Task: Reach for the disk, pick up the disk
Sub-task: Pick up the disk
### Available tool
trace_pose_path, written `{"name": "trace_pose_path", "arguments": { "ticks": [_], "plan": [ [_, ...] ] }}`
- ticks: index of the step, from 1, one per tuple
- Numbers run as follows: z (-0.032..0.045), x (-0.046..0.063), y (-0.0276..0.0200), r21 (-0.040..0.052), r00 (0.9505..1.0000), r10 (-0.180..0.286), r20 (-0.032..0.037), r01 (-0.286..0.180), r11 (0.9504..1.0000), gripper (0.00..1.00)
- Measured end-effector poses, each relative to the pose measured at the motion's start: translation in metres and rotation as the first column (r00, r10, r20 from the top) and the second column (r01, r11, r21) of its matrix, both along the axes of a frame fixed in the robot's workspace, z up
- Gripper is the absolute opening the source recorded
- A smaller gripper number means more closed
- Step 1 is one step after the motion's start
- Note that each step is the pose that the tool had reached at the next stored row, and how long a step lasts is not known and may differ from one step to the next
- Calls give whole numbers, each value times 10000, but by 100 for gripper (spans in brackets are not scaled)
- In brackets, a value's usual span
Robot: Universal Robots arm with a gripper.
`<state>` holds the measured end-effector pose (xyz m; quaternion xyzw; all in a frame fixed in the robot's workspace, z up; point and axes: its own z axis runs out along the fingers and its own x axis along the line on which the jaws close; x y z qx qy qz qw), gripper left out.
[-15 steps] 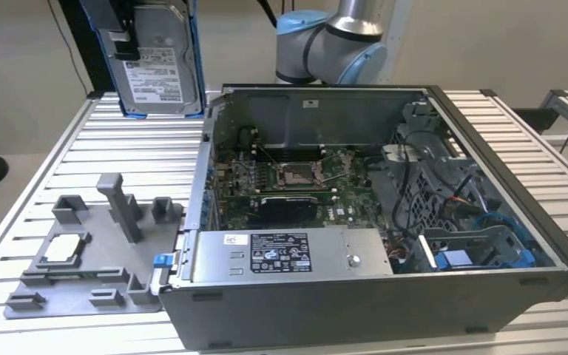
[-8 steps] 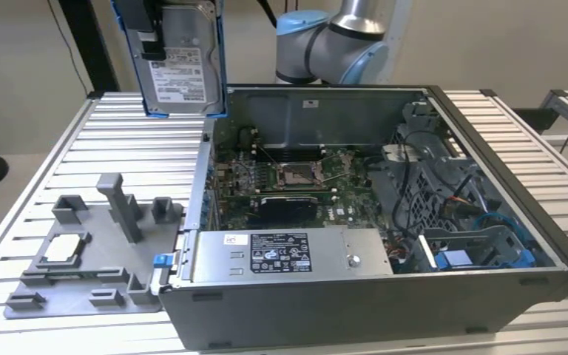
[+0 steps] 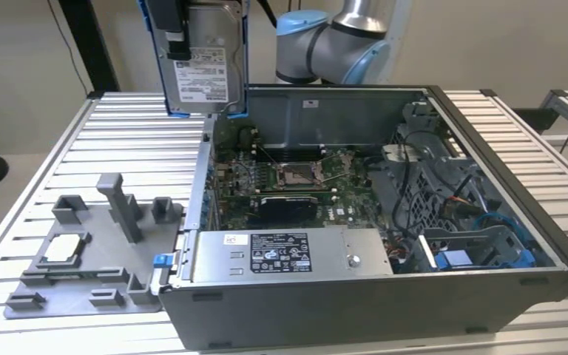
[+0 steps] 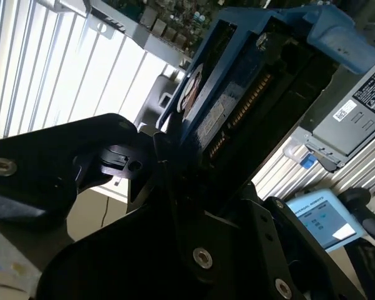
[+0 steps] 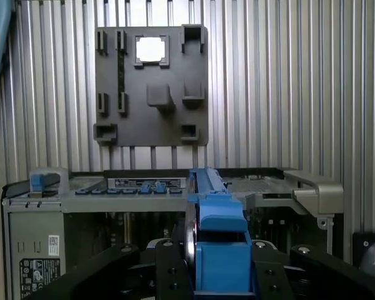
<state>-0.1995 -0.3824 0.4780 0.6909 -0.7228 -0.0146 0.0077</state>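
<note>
The disk (image 3: 210, 66), a silver hard drive with a white label and a blue carrier frame, hangs upright in the air above the far left corner of the open computer case (image 3: 521, 244). My gripper (image 3: 177, 46) is shut on it, black fingers clamped on its upper part. In the first wrist view the disk (image 5: 215, 240) appears edge-on, blue frame toward the camera, between the black fingers (image 5: 162, 269). In the second wrist view its underside and blue frame (image 4: 237, 87) rise from the gripper body.
The case holds a motherboard (image 3: 289, 177), cables and a long grey labelled box (image 3: 284, 255) along its near wall. A grey fixture plate (image 3: 97, 251) with a white-topped chip (image 3: 62, 248) lies on the slatted table (image 3: 136, 148) at the exterior view's left. The arm's base (image 3: 333, 44) stands behind the case.
</note>
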Motion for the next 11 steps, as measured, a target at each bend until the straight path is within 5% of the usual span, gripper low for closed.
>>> {"name": "trace_pose_path", "arguments": {
  "ticks": [11],
  "plan": [
    [0,295,-2,0,10000,1,0,-1,10000,0]
  ]
}}
